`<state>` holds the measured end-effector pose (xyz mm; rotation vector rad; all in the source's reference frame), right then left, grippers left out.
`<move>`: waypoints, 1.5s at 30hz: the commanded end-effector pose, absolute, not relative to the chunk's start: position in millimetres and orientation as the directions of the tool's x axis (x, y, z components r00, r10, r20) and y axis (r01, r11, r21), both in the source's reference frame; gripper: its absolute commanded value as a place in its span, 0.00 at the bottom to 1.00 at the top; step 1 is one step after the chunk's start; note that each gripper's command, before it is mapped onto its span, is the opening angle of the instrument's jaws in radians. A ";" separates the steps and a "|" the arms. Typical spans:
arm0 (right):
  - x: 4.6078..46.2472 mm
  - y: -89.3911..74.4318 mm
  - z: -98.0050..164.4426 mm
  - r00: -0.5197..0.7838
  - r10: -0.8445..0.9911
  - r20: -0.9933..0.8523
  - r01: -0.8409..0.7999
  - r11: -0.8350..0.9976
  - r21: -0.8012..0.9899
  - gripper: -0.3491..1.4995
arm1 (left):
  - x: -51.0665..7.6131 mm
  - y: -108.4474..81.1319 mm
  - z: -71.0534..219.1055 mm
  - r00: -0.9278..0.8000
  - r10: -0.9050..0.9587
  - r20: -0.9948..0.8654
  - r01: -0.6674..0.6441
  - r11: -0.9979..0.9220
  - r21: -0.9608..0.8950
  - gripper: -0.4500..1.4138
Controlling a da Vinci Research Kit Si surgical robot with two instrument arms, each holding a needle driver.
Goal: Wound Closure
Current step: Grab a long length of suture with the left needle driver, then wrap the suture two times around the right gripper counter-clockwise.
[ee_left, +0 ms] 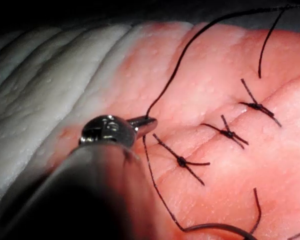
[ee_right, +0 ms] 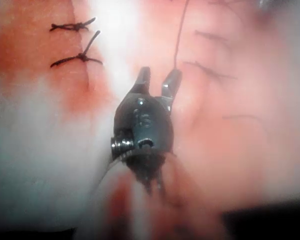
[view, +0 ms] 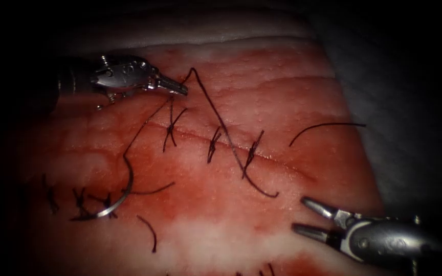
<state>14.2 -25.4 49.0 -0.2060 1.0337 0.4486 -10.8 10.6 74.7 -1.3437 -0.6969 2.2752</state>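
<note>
My left tool sits over the upper left of the tissue, jaws shut on the thread. From the jaws the thread peaks, then slants down across the cut and ends free near my right tool. Another strand drops left to the curved needle, which lies on the tissue at lower left, held by neither tool. My right tool hovers at lower right, jaws open and holding nothing. The left wrist view shows the left tool gripping the thread. The right wrist view shows the right tool open.
Three knotted stitches cross the cut. More stitches sit at lower left near the needle. Cut ends of thread lie loose. Red fluid stains the tissue. The tissue's edge runs along the right.
</note>
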 end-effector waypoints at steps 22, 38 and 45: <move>21.9 -15.0 48.6 0.267 0.440 -0.858 -0.456 0.842 0.289 0.00 | -16.7 9.9 61.9 -0.397 0.465 -0.792 -0.109 -0.880 -0.462 0.00; 26.0 -13.1 46.0 0.065 0.404 -0.912 -0.477 0.816 0.328 0.00 | -20.5 7.8 66.8 -0.412 0.436 -0.800 -0.140 -0.898 -0.417 0.00; 25.2 -10.7 45.3 0.047 0.371 -0.927 -0.551 0.784 0.286 0.00 | -20.6 5.6 67.0 -0.419 0.417 -0.806 -0.133 -0.907 -0.400 0.00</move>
